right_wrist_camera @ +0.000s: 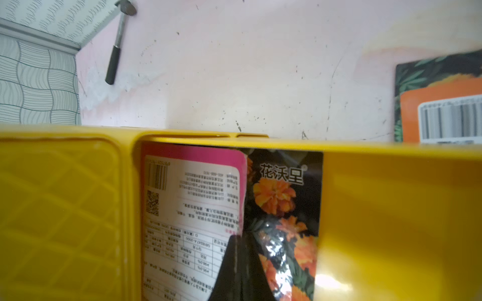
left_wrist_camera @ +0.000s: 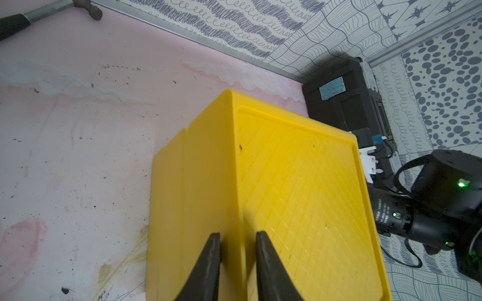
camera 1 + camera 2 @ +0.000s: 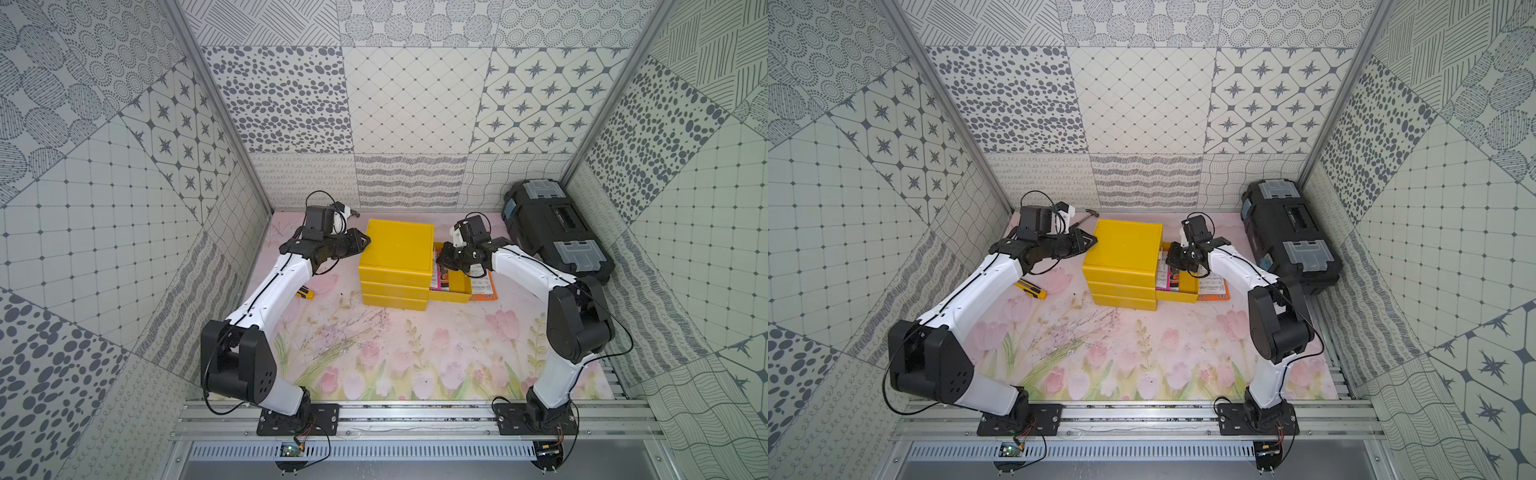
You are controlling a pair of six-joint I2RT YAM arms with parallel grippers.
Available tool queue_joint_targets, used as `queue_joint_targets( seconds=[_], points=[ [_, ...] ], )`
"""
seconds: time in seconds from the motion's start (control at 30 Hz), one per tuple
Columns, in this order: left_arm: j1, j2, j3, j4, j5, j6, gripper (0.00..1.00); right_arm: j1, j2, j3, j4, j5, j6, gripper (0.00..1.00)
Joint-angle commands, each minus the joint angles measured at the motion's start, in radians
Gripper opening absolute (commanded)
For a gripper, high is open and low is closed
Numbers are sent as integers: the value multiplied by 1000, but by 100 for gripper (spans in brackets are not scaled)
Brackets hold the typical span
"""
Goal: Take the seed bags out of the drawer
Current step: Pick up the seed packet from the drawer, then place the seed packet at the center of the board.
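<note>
Right claw [image 1: 238, 235] pinched shut on edge of glossy pink-bordered seed packet [image 1: 193, 208] inside open drawer [image 1: 391, 208] of yellow plastic drawer cabinet [image 3: 397, 245]. Lift straight up over drawer wall; avoid dragging dark marigold packet [image 1: 284, 208] alongside. Left claw [image 2: 238, 234] astride cabinet's top edge, narrowly parted; grip unclear.

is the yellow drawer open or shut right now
Open: the drawer sticks out of the yellow cabinet's side, with seed bags visible inside it.
</note>
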Motion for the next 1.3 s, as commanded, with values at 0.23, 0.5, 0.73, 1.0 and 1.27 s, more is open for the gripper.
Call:
queue_joint_targets(
  seconds=[0.23, 0.5, 0.73, 1.0, 1.27],
  points=[
    [-7, 12, -19, -245, -8, 17, 25, -26, -107, 52, -117, 56, -99, 0],
    [-6, 14, -17, -247, -11, 21, 25, -102, -189, 55, -179, 47, -158, 0],
    [-5, 16, -15, -248, -13, 21, 25, -202, -253, 49, -201, -37, -187, 0],
    [-7, 19, -16, -249, -12, 21, 26, -328, -315, 33, -207, -114, -195, 0],
    [-5, 20, -15, -248, -10, 20, 25, -470, -374, 12, -212, -136, -206, 0]
  ],
)
